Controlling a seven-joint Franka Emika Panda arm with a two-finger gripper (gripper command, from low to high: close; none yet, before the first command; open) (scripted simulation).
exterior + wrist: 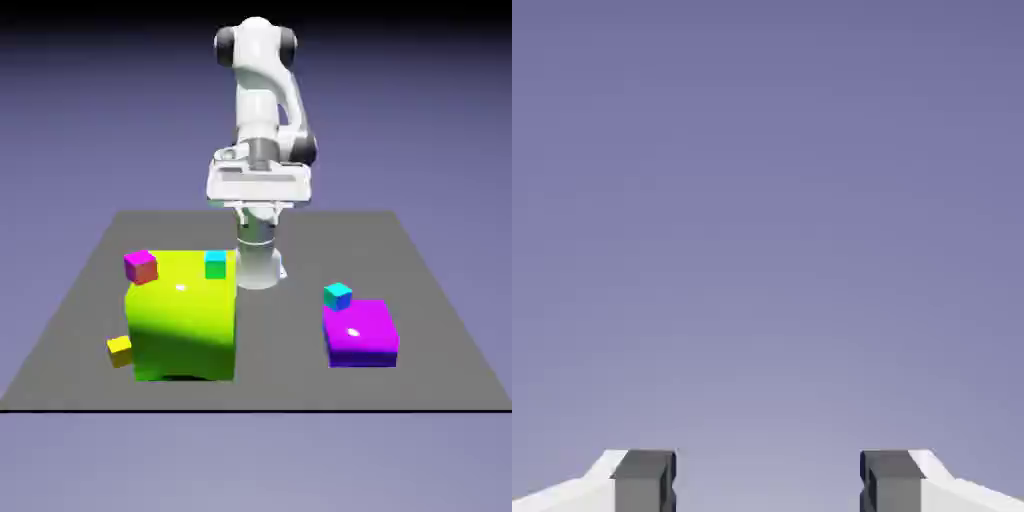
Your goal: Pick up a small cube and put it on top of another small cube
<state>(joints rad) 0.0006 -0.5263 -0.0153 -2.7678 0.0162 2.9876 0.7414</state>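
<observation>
The gripper (768, 482) stands wide apart, holding nothing, only backdrop between its tips. The yellow cube (120, 350) lies on the table (300, 380) touching the lime-green block (185, 320) at its 8 o'clock corner, with bare table toward 9 o'clock.

White arm (258, 90), black joints, grey-tipped claw (768, 480)

Tiny yellow cube on the table

The yellow cube (120, 349) sits flat at the exterior view's near left, just beside the lime-green block (183, 318).
</observation>
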